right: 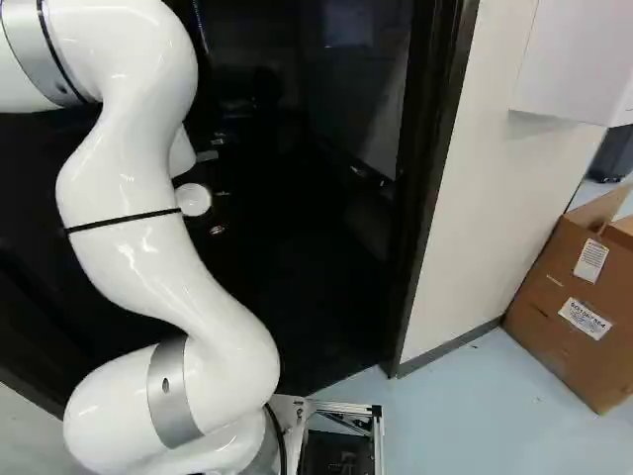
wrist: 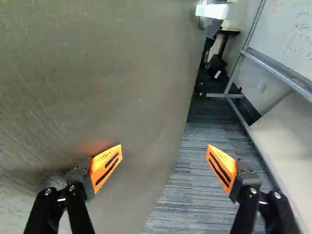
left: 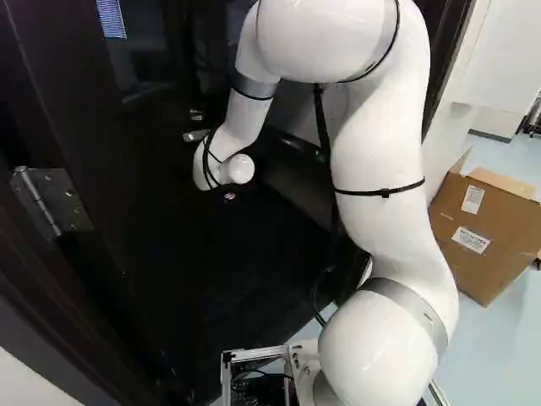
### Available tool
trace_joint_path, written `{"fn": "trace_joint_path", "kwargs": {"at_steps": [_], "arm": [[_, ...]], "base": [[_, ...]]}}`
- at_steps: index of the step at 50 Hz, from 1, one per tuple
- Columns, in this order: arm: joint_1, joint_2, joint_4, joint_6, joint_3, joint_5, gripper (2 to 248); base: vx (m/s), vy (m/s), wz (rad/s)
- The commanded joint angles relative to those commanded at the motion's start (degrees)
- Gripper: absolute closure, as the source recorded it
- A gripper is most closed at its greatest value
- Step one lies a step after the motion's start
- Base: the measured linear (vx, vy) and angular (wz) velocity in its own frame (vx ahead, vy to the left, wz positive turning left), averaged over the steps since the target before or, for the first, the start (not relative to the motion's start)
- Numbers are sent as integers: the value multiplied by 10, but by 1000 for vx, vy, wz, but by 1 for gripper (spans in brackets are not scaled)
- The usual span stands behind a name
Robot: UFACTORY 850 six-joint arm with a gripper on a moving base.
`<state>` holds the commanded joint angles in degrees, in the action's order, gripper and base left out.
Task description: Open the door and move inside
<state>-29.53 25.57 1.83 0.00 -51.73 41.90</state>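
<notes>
The dark door (left: 135,245) fills the left of the left base view, a metal hinge (left: 52,201) at its side. In the wrist view the door (wrist: 117,63) is a broad grey-brown face, standing ajar. A pale metal handle (wrist: 213,10) juts out near its edge, farther ahead of the gripper. My gripper (wrist: 164,152) is open with nothing held. One orange fingertip lies close to the door's face; whether it touches I cannot tell. The other stands past the door's edge, above carpet. In both base views the dark background and my wrist hide the gripper.
Dark door frame (right: 427,188) and white wall (right: 475,198) stand right of the doorway. Carpet (wrist: 195,180) and a whiteboard on a metal stand (wrist: 287,68) are beyond the door's edge. A cardboard box (right: 579,297) sits on the pale floor at the far right.
</notes>
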Motion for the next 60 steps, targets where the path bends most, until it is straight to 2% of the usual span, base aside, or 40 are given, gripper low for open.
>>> {"fn": "trace_joint_path", "kwargs": {"at_steps": [60], "arm": [[-62,64,33,0,-84,0,3]], "base": [[0,0,0]]}}
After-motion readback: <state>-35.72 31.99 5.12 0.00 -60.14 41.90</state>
